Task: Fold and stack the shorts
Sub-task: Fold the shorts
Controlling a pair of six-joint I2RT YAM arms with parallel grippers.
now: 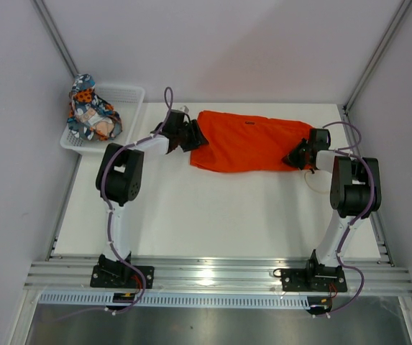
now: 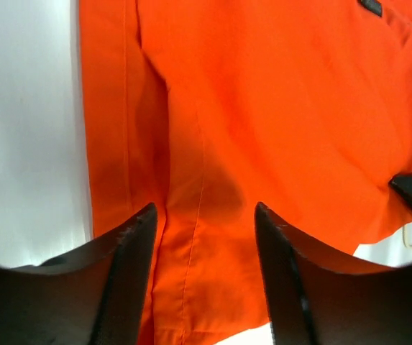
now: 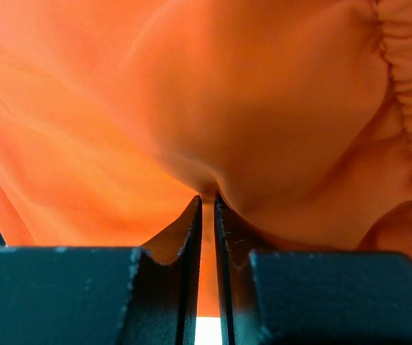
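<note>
Plain bright orange shorts (image 1: 252,141) run from the black left claw (image 1: 193,136) across to the black right claw (image 1: 290,159), white table (image 1: 213,215) under both. Far out beyond the left claw, a white basket (image 1: 130,97) with print shorts (image 1: 90,115): navy, teal, orange, white.

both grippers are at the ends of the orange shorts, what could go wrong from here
1. The right gripper pinches only a thin fold of the orange shorts, so the cloth could slip free when lifted.
2. The left gripper is open over the other end. If it catches only one layer, the fold may come out crooked.
</note>
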